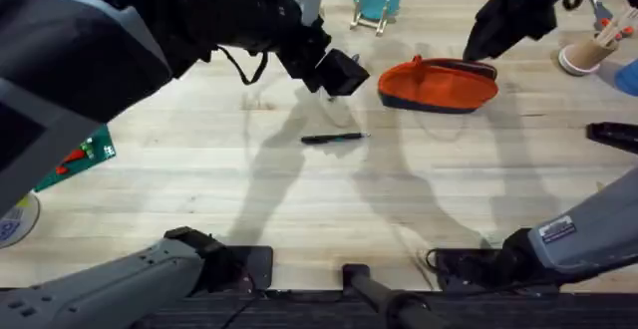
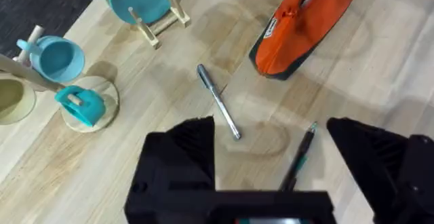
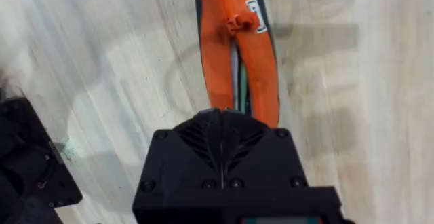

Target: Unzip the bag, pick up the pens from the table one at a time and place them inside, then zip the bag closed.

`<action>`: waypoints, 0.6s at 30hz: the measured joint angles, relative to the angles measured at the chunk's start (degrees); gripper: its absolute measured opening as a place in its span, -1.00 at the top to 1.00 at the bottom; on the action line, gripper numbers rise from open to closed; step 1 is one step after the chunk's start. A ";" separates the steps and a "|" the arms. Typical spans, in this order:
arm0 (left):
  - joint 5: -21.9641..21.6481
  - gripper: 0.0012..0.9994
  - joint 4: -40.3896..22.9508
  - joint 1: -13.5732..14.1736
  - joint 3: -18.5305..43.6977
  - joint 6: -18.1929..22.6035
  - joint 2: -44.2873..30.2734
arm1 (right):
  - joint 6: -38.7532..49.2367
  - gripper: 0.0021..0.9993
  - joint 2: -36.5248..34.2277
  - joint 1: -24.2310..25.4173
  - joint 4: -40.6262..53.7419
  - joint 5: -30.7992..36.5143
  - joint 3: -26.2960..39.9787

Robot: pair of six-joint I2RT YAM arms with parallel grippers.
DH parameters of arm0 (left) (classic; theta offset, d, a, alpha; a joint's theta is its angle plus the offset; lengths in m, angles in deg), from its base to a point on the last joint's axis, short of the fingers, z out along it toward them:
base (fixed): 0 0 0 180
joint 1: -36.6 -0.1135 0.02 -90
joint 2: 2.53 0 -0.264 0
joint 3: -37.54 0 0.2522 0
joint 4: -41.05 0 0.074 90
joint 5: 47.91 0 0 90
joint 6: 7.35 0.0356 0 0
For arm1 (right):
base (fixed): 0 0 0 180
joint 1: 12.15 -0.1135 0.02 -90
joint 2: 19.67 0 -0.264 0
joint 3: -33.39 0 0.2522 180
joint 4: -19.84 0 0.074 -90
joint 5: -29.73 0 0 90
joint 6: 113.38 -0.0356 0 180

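Bag (image 3: pixel 237 68) near end hidden under right gripper (image 3: pixel 224 119).

Looked like a robot lab bench: a broad butcher-block table (image 1: pixel 299 199) with two arm bases bolted at its near edge, staged with props, namely teal plates in a wooden rack (image 2: pixel 146 3), mugs on pegs (image 2: pixel 57 58), a green circuit board (image 1: pixel 85 160).

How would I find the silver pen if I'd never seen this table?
Start at the orange bag on the wooden table. Beside its end, toward the blue plate rack, lies the silver pen. Its neighbour, the black pen, is dark with green; this one is shiny grey.
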 joint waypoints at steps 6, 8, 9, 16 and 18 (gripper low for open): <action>0.00 -0.99 -0.02 0.00 0.00 0.00 0.00 | 0.00 0.94 0.00 0.00 -4.96 0.85 -4.26; 0.00 -0.99 -0.02 0.00 0.00 0.00 0.00 | 0.01 0.94 0.00 0.00 -6.27 1.02 -4.93; 0.00 -0.99 -0.02 0.00 0.00 0.00 0.00 | 0.00 0.94 0.00 0.00 -6.68 1.09 -5.13; -0.02 -0.99 -0.02 0.00 0.00 0.00 0.00 | 0.00 0.94 0.00 0.00 -9.21 1.18 -5.34; -0.02 -0.99 -0.02 0.00 0.00 0.00 0.00 | 0.00 0.94 0.00 0.00 -9.17 1.18 -5.38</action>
